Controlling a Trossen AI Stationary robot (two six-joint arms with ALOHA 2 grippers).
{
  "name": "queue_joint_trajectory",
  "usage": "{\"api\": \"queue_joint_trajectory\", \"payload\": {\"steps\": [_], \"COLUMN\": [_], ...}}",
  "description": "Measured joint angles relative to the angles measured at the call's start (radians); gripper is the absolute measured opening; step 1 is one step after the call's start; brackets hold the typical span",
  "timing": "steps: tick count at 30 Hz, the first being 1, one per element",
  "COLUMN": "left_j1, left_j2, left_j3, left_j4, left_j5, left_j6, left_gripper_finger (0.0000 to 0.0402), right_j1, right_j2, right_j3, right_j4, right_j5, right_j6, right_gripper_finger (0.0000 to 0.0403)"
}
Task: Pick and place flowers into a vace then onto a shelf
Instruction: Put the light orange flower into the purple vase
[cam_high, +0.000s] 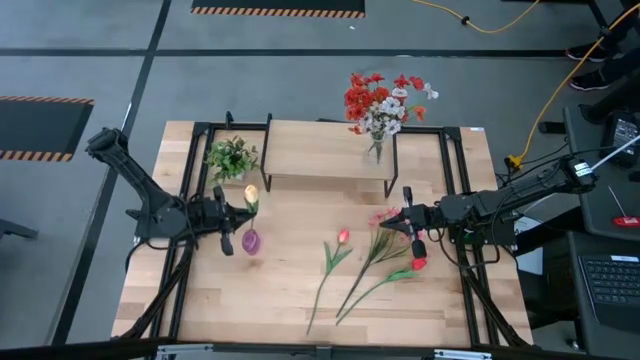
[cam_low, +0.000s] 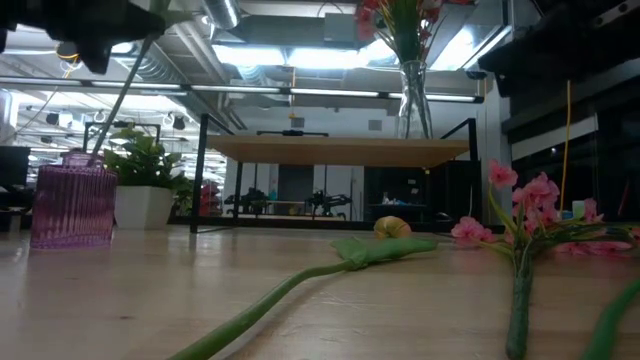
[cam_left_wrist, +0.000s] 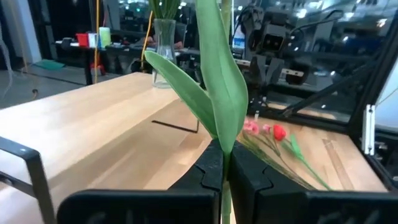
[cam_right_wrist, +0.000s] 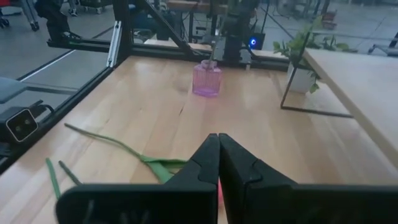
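- Right now the left gripper (cam_high: 228, 222) hangs over the table's left side with its fingers closed on the stem of a yellow tulip (cam_high: 251, 194), whose bloom points toward the shelf (cam_high: 326, 150).
- Just beside that gripper stands the pink vase (cam_high: 250, 241), upright on the tabletop (cam_high: 280, 290), the tulip's stem already reaching into its mouth.
- To do this step well, I judge the stem's lower end should be kept in the vase's narrow mouth, and the tulip brought near vertical, before lowering and letting go.
- Watch the broad leaf (cam_left_wrist: 214, 93): it could catch the rim and tip the light vase.
- Meanwhile the right gripper (cam_high: 408, 222) waits at the table's right, fingers pressed together, empty as far as its wrist view shows, over the pink spray (cam_high: 382, 222); a red tulip (cam_high: 417, 264) and an orange-pink tulip (cam_high: 343, 237) lie nearby.
- A clear vase (cam_high: 375, 150) of red and white flowers already stands on the shelf.
- Hidden: the stem's tip below the left fingers, and how far it reaches into the vase mouth.
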Motion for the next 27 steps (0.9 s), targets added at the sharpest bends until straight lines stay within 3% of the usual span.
{"api": "queue_joint_trajectory", "payload": {"steps": [6,13,27], "left_j1": [0.0,0.013,0.192], "left_j2": [0.002,0.025,0.194], "left_j3": [-0.104,-0.127,-0.127], "left_j4": [0.201,0.267,0.525], "left_j5": [0.006,0.015,0.305], "left_j6": [0.05,0.077,0.21], "left_gripper_finger": [0.0005,0.0005,0.0004], "right_j1": [0.0,-0.015,-0.046], "right_j2": [0.0,0.0,0.0], "right_j3": [0.0,0.0,0.0], "right_j4": [0.029,0.03,0.029], "right_j5": [0.0,0.0,0.0], "right_j6": [-0.043,-0.052,-0.051], "right_gripper_finger": [0.0005,0.0005,0.0005]}}
